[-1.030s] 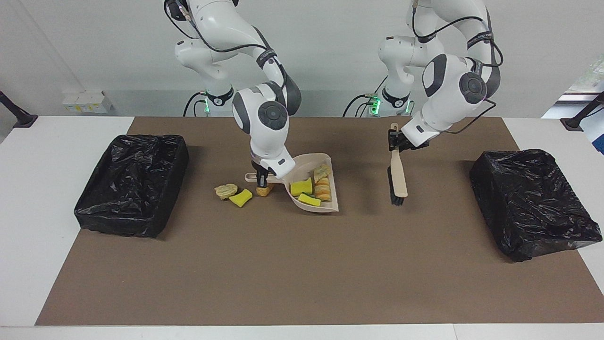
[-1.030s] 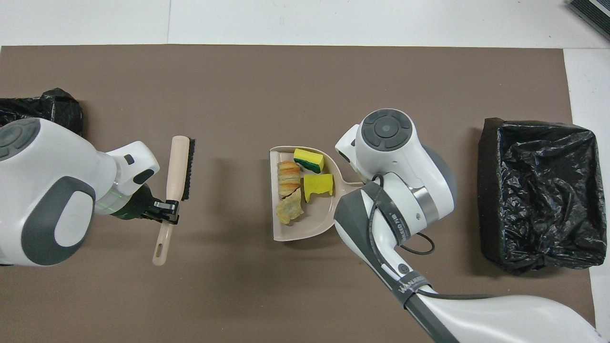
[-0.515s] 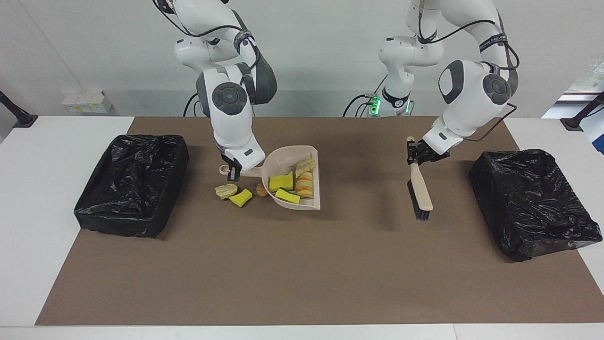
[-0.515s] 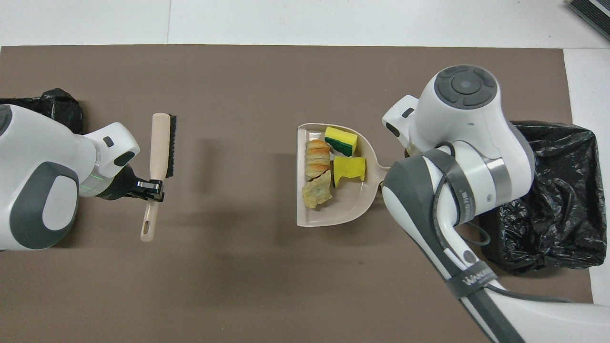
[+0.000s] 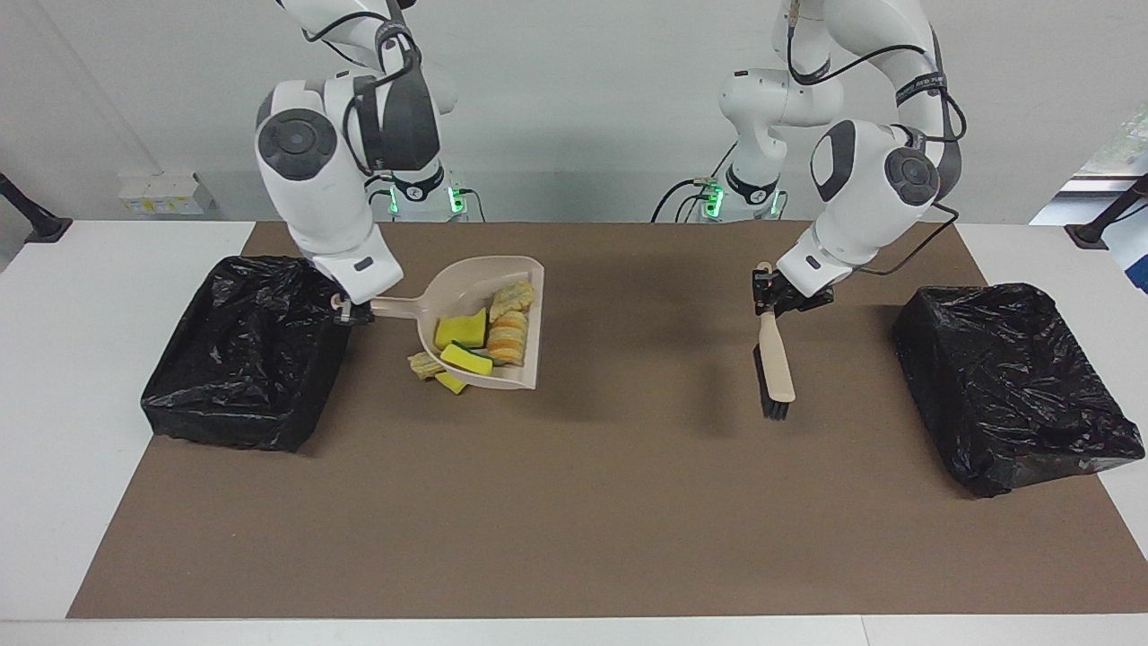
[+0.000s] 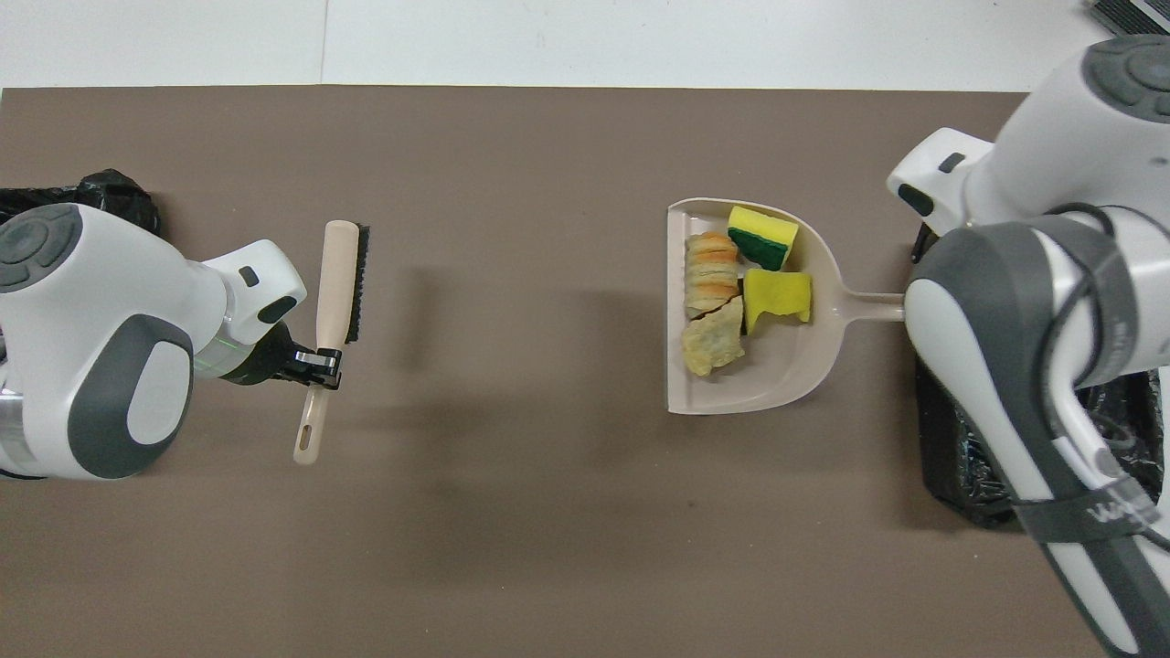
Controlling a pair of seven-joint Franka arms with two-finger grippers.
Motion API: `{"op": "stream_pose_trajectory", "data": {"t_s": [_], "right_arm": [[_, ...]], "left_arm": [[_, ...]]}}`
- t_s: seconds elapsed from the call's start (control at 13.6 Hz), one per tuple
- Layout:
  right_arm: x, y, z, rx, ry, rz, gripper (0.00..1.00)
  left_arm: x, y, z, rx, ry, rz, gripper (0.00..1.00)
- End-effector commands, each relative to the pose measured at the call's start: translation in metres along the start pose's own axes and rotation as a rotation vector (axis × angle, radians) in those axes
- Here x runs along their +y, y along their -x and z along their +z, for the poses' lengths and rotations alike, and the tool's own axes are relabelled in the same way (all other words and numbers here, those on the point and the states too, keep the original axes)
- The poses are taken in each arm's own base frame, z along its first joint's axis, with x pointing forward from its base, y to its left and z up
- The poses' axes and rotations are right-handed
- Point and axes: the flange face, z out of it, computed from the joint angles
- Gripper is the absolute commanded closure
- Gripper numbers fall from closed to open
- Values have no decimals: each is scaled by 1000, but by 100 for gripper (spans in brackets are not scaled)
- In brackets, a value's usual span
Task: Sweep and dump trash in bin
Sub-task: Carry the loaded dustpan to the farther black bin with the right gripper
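Note:
My right gripper [image 5: 345, 309] is shut on the handle of the beige dustpan [image 5: 466, 287], holding it raised and tilted beside the black-lined bin [image 5: 251, 350] at the right arm's end. In the pan [image 6: 777, 379] lie a green-topped sponge [image 6: 763, 238], a yellow sponge bit [image 6: 777, 297] and two bread-like pieces [image 6: 711, 274]. Two loose scraps [image 5: 420, 363] show on the mat under the pan's edge. In the overhead view the right arm hides that gripper. My left gripper [image 5: 769, 301] is shut on the beige brush [image 5: 776, 359], bristles well above the mat; it shows overhead too [image 6: 315, 361].
A second black-lined bin [image 5: 1004, 386] stands at the left arm's end of the brown mat [image 5: 574, 502]. The mat covers most of the white table.
My right arm has lifted the loaded dustpan and carried it toward the bin at its end, leaving scraps on the mat. The left arm shifted the brush slightly sideways.

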Motion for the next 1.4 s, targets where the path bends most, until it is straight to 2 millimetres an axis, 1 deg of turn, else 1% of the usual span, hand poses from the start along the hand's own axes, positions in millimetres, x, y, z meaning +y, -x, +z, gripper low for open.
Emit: {"op": "stream_pose_trajectory", "data": {"t_s": [0.0,0.15,0.22,0.29,0.37,0.44,0.52,0.59,0.66,0.74,0.81,0.88,0.96,1.03,1.1,1.18,1.25,1.32], "right_arm": [[-4,46,-7,-8,-2,-46,100],[-1,92,-1,3,-13,-83,100],[-1,112,2,4,-16,-111,100],[-2,133,4,-6,-18,-131,100],[-5,155,5,-12,-22,-132,100],[-9,176,7,-15,-27,-135,100],[-12,195,9,-24,-31,-137,100],[-16,214,12,-41,-38,-114,100],[-21,234,13,-58,-42,-91,100],[-26,250,13,-95,-45,-78,100],[-31,266,16,-125,-53,-56,100],[-37,282,17,-154,-51,-36,100],[-42,293,22,-189,-41,-28,100],[-48,308,25,-230,-9,-11,100],[-51,319,31,-268,33,6,100],[-51,325,32,-314,71,21,100],[-49,324,32,-381,89,26,100],[-47,318,33,-448,99,38,100]], "left_arm": [[5,-3,-1,11,-7,-4,100],[16,-3,1,9,-9,-23,100],[25,-2,3,6,-4,-32,100],[29,0,8,-6,-5,-77,100],[32,4,21,-31,-6,-110,100],[64,10,33,-45,21,-156,100],[91,16,39,-42,23,-205,100],[113,24,44,-56,23,-218,100],[141,36,55,-83,22,-201,100],[152,49,74,-114,37,-200,100],[168,55,83,-125,73,-202,100],[176,61,90,-137,94,-213,100],[193,70,95,-154,102,-216,100],[206,77,102,-166,109,-232,100],[223,90,118,-161,101,-221,100],[228,94,128,-147,115,-238,100],[229,100,136,-161,120,-244,100],[235,106,137,-162,118,-230,100]]}}
